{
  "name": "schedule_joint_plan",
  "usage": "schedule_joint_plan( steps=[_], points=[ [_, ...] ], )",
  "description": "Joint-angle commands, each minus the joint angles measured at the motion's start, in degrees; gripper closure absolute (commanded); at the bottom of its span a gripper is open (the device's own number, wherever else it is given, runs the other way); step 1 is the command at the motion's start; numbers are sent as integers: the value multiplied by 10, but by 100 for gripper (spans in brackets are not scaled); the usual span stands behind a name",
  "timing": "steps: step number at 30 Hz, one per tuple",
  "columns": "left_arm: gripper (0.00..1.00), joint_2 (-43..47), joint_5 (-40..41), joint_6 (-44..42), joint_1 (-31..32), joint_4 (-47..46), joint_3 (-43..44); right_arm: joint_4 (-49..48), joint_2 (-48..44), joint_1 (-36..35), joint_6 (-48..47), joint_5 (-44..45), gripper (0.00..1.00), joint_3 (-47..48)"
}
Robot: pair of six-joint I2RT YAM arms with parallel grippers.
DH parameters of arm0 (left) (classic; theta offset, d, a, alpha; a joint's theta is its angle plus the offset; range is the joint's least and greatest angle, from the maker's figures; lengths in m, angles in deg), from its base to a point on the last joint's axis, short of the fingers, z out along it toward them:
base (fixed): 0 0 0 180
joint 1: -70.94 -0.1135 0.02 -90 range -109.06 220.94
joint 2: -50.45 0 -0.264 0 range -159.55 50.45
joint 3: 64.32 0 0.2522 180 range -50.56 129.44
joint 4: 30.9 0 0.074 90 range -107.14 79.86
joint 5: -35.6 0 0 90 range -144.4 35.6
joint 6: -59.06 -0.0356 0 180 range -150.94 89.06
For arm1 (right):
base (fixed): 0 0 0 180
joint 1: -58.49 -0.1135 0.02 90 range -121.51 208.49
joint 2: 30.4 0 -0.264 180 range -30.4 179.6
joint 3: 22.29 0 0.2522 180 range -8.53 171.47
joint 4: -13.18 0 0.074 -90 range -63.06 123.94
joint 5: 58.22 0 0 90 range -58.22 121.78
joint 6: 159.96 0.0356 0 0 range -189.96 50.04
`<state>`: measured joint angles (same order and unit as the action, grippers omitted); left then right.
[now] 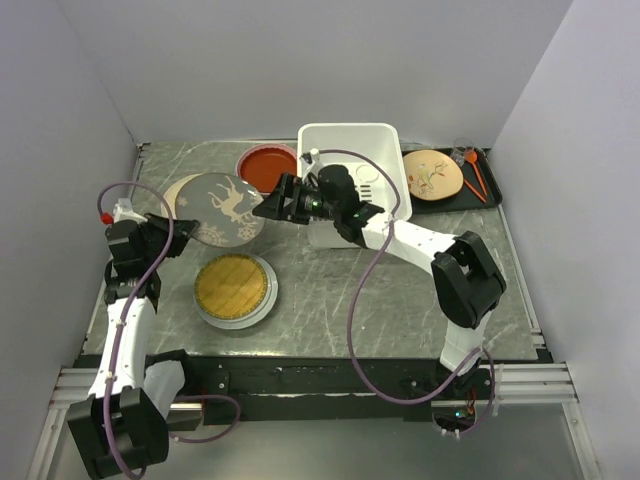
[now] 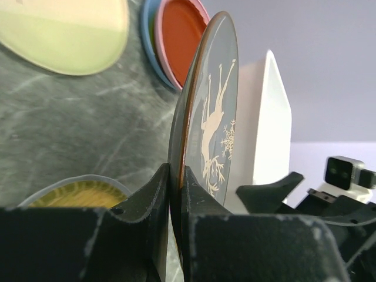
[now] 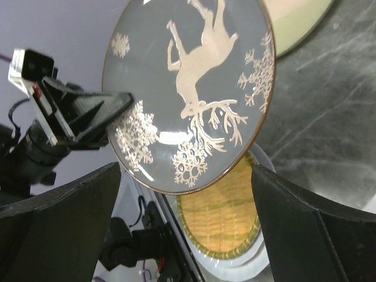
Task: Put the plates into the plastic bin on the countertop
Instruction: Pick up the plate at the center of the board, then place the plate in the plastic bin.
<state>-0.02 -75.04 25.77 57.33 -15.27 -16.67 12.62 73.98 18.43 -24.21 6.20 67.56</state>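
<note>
A grey-green marble-look worktop sits between plain pale walls. The left jaws are clenched on the rim of the dark plate, holding it on edge above the left of the worktop. The right jaws are spread wide and grasp nothing. They face the plate's gold deer from near its right edge.

This looks like a handover. The right jaws should probably close on the free rim, opposite the left grip, and hold firmly before the left lets go, since the glazed rim is likely to be slippery.

The white bin stands at far centre. Faint round outlines inside it may be a white plate, but I cannot tell. A black tray at far right holds a cream plate. A red plate lies left of the bin, and a yellow plate lies near left.
</note>
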Motion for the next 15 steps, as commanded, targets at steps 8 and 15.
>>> schedule_joint_plan(
  steps=[8,15],
  points=[
    [99,55,-94,5,-1,-115,42,-23,-86,4,-1,21,2,-88],
    [99,72,-119,15,-1,-114,35,-72,-90,2,25,4,3,-106]
  ],
)
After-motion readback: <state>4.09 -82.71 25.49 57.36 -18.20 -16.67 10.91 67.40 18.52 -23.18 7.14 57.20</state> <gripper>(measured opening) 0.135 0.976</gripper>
